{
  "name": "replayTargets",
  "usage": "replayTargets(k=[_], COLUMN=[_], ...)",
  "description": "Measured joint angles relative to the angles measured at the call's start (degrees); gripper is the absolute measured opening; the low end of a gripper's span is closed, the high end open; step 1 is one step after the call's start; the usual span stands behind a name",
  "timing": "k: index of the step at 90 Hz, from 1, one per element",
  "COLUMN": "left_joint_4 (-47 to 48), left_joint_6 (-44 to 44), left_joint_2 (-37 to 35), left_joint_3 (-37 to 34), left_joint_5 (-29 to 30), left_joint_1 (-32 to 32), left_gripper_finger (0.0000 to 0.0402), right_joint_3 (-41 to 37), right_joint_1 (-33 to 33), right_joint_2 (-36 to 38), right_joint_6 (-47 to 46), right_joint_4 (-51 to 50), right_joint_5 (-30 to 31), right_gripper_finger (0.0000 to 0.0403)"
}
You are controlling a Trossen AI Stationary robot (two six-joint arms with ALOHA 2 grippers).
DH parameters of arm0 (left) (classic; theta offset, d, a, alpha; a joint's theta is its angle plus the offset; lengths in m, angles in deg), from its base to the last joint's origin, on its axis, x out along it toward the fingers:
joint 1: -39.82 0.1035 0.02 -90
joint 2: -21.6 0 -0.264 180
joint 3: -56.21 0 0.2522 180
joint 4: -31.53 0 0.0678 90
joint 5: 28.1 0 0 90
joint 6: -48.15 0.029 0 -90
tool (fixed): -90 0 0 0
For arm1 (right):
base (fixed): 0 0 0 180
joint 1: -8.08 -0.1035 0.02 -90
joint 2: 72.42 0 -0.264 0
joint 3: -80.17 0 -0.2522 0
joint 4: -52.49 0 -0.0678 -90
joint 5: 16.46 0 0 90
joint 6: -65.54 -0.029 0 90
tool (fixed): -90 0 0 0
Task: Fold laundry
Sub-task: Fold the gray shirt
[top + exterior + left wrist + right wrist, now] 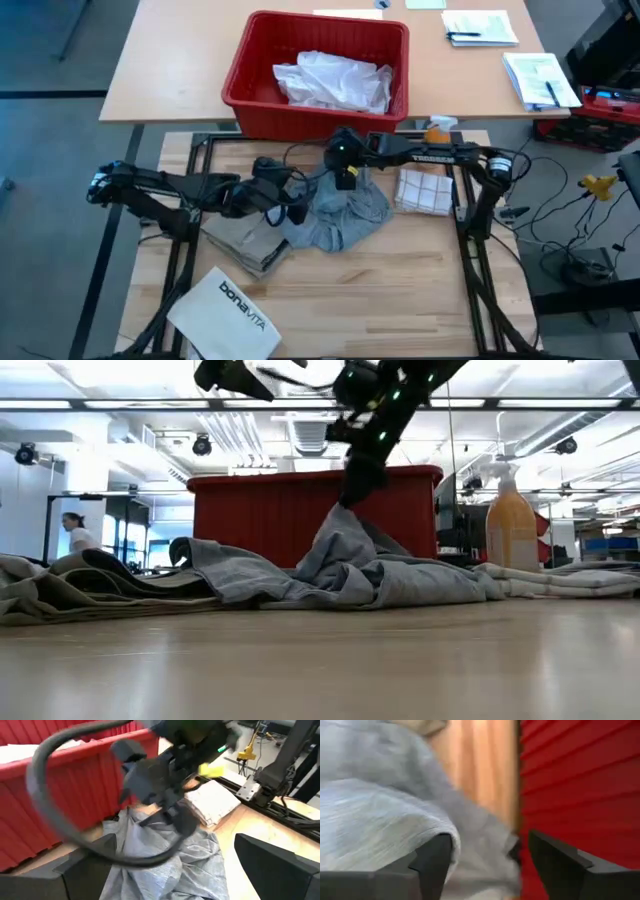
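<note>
Your right gripper has its fingers apart at the grey shirt, by a raised peak. Your left gripper's fingers stand open beside it, holding nothing.

Counts: 1 grey T-shirt, 1 khaki garment, 1 folded white cloth, 1 red bin, 1 bonavita bag, 1 spray bottle.
</note>
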Motion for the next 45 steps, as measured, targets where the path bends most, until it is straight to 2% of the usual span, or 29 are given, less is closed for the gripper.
replayTargets(k=[12,23,30,37,45], left_joint_4=[0.0,0.0,0.0,-0.6,-6.1], left_joint_6=[0.7,0.7,-0.1,-3.5,-4.8], left_joint_2=[0.0,0.0,0.0,0.0,0.3], left_joint_3=[0.0,-0.3,-1.2,-3.0,-7.6], left_joint_5=[-0.4,-0.4,-1.0,-5.0,-12.4], left_joint_1=[0.6,1.3,1.9,3.1,4.3], left_gripper_finger=[0.0389,0.0389,0.0389,0.0389,0.0389], right_joint_3=[-0.6,-3.5,-6.5,-10.9,-18.0], right_joint_1=[1.5,1.9,1.2,-0.9,-5.4], right_joint_2=[5.5,11.0,14.3,16.8,18.1], right_joint_6=[-9.0,-13.8,-14.8,-14.6,-19.7], right_joint_4=[-6.5,-7.6,-8.4,-10.2,-7.6], right_joint_5=[-13.0,-14.0,-19.8,-28.1,-27.9], right_gripper_finger=[0.0189,0.0157,0.0140,0.0125,0.0110])
